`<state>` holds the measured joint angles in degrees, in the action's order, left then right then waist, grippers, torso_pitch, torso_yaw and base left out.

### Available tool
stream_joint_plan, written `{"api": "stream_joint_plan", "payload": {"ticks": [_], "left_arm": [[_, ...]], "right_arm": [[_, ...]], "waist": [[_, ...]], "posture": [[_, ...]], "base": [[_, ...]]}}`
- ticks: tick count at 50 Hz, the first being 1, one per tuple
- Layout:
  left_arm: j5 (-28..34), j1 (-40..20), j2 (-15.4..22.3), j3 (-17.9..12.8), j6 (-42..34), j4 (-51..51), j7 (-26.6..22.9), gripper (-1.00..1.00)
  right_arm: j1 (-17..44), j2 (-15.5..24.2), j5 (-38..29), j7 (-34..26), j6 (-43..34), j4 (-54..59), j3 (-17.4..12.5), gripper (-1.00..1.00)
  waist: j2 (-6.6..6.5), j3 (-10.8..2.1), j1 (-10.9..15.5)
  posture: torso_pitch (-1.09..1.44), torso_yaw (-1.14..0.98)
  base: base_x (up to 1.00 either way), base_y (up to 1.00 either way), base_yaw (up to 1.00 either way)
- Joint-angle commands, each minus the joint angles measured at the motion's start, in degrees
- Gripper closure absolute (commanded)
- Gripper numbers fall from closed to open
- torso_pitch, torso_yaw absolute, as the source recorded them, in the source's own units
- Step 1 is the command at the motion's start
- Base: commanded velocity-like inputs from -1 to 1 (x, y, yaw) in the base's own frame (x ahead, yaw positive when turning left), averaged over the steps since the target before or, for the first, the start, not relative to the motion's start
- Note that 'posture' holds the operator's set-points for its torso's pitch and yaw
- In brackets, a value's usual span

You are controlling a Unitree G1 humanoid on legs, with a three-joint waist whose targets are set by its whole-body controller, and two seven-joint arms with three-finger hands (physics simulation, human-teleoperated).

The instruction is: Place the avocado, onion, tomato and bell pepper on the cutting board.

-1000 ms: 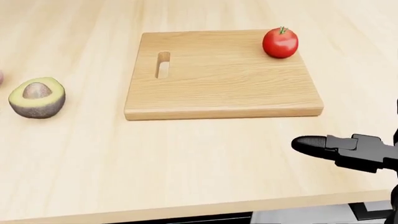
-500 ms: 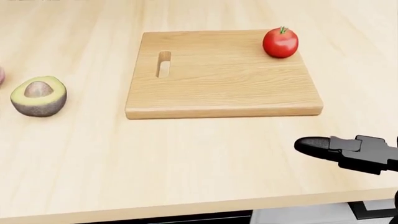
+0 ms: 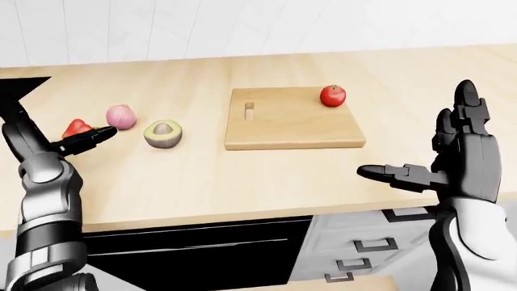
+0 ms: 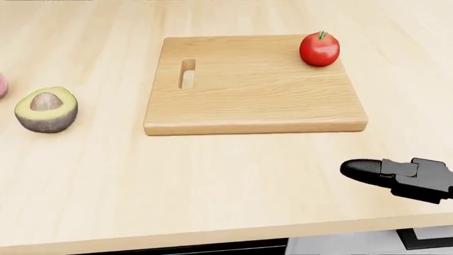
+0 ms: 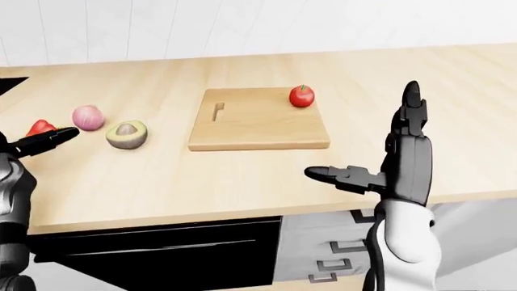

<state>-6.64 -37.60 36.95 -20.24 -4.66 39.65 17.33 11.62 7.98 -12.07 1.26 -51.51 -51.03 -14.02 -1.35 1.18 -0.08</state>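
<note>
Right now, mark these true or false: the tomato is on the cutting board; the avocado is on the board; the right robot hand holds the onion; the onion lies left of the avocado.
1. The tomato is on the cutting board. True.
2. The avocado is on the board. False: it sits on the counter, left of the board.
3. The right robot hand holds the onion. False: it is open and empty.
4. The onion lies left of the avocado. True.

Tomato (image 4: 319, 49) on cutting board (image 4: 255, 101); avocado (image 4: 46, 110) lies left of it.
</note>
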Motion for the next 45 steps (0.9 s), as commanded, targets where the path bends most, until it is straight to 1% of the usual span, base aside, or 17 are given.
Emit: {"api": "stream_joint_plan", "payload": {"ticks": [1, 8, 11, 12, 16, 18, 19, 22, 26, 29, 30, 31, 35, 36, 40, 42, 45], "left_arm": [[0.72, -2.17, 1.37, -0.16, 2.51, -1.19, 0.23, -0.82], [2.43, -4.13, 1.09, 1.33, 5.41, 4.1, 0.42, -0.78], [3.76, -5.61, 1.33, 2.18, 6.36, 6.83, 0.64, -0.76], [5.01, -5.92, 1.63, 2.9, 6.26, 7.55, 0.62, -0.76], [5.55, -6.84, 1.81, 2.8, 6.84, 9.14, 0.72, -0.73], [5.76, -6.84, 1.98, 2.74, 6.83, 9.49, 0.73, -0.68], [5.9, -6.85, 2.07, 2.74, 6.69, 9.64, 0.81, -0.56], [6.39, -6.87, 2.01, 2.84, 7.02, 10.22, 1.32, -0.3], [7.1, -6.8, 2.12, 3.03, 6.74, 10.39, 1.59, -0.27], [7.77, -6.53, 2.19, 3.15, 6.49, 10.48, 1.74, -0.07], [7.81, -6.55, 2.16, 3.13, 6.56, 10.5, 1.6, -0.05], [9.41, -6.55, 2.47, 3.97, 6.1, 10.6, 1.87, 0.0], [10.99, -6.63, 2.16, 3.99, 6.15, 11.34, 1.89, 0.01], [12.39, -6.56, 2.44, 4.58, 6.31, 11.27, 2.17, 0.01], [13.03, -6.85, 2.19, 4.21, 5.85, 11.34, 1.82, 0.05], [13.1, -6.76, 2.21, 4.04, 5.82, 11.18, 1.75, 0.25], [13.53, -6.81, 2.22, 4.12, 5.71, 11.1, 1.59, 0.35]], "right_arm": [[1.35, 0.46, -0.24, 0.22, 1.43, -1.64, 0.15, -1.0], [1.74, 0.89, -0.37, -0.14, 0.34, -2.47, -0.11, -1.0], [1.93, 1.04, -0.32, -0.34, -0.14, -2.78, -0.51, -1.0], [1.9, 1.1, -0.27, -0.43, -0.21, -2.92, -0.62, -1.0], [1.11, 0.82, -0.08, -0.47, 0.27, -3.19, -0.9, -1.0], [1.06, 0.75, -0.08, -0.36, 0.42, -3.08, -0.89, -1.0], [1.01, 0.78, -0.15, -0.3, 0.53, -3.01, -0.78, -1.0], [0.89, 0.66, -0.2, -0.18, 0.69, -2.94, -0.65, -1.0], [0.76, 0.73, -0.18, -0.37, 0.4, -3.38, -0.84, -1.0], [0.52, 0.7, -0.16, -0.49, 0.34, -3.7, -1.02, -1.0], [0.52, 0.7, -0.12, -0.58, 0.22, -3.83, -1.08, -1.0], [0.52, 0.78, -0.07, -0.74, -0.03, -4.12, -1.24, -1.0], [0.54, 0.87, -0.02, -0.88, -0.2, -4.28, -1.49, -1.0], [0.58, 0.91, -0.06, -0.87, -0.23, -4.28, -1.45, -1.0], [0.48, 0.95, 0.01, -1.08, -0.54, -4.73, -1.65, -1.0], [0.37, 1.0, 0.09, -1.22, -0.65, -4.96, -1.97, -1.0], [0.34, 0.98, 0.08, -1.26, -0.72, -5.04, -1.91, -1.0]], "waist": [[-0.29, -1.18, 0.01], [-0.29, -1.25, 0.0], [-0.25, -1.31, 0.0], [-0.22, -1.35, 0.0], [-0.1, -1.37, -0.03], [-0.08, -1.37, -0.07], [-0.08, -1.38, -0.1], [-0.12, -1.39, -0.15], [-0.22, -1.45, -0.11], [-0.25, -1.44, -0.1], [-0.26, -1.43, -0.11], [-0.25, -1.42, -0.11], [-0.22, -1.42, -0.13], [-0.22, -1.41, -0.12], [-0.22, -1.48, -0.12], [-0.23, -1.51, -0.11], [-0.24, -1.51, -0.13]], "posture": [[0.0, 0.0], [0.0, 0.0], [0.0, 0.0], [0.0, 0.0], [0.0, 0.0], [0.0, 0.0], [0.0, 0.0], [0.0, 0.0], [0.0, 0.0], [0.0, 0.0], [0.0, 0.0], [0.0, 0.0], [0.0, 0.0], [0.0, 0.0], [0.0, 0.0], [0.0, 0.0], [0.0, 0.0]], "base": [[0.0, 0.0, 0.0], [0.0, 0.0, 0.0], [0.0, 0.0, 0.0], [0.0, 0.0, 0.0], [0.0, 0.0, 0.0], [0.0, 0.0, 0.0], [0.0, 0.0, 0.0], [0.0, 0.0, 0.0], [0.0, 0.0, 0.0], [0.0, 0.0, 0.0], [0.0, 0.0, 0.0], [0.0, 0.0, 0.0], [0.0, 0.0, 0.0], [0.0, 0.0, 0.0], [0.0, 0.0, 0.0], [0.0, 0.0, 0.0], [0.0, 0.0, 0.0]]}}
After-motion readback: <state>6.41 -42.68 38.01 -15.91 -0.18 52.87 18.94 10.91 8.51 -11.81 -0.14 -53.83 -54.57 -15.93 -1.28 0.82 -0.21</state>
